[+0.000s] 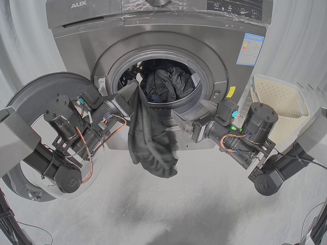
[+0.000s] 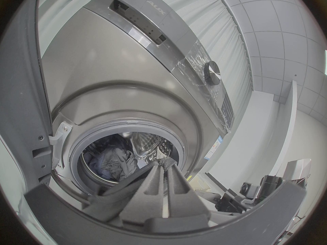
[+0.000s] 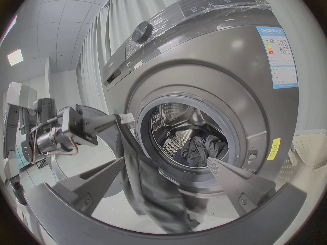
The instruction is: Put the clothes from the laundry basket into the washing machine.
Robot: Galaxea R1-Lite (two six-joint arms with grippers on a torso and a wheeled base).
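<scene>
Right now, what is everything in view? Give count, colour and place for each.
washing machine: one, grey, straight ahead
door: one, grey with clear window, swung open to the robot's left
clothes: one dark pile, inside the machine
garment: one, black, held up at the machine's mouth, hanging down its front
laundry basket: one, cream, right of the machine
curtain: white, behind the machine
left tool: shut on the garment
right tool: open, facing the machine's mouth

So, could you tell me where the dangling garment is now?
Head view, left of centre: the garment hangs from the left gripper at the opening of the washing machine, outside the drum.
</scene>
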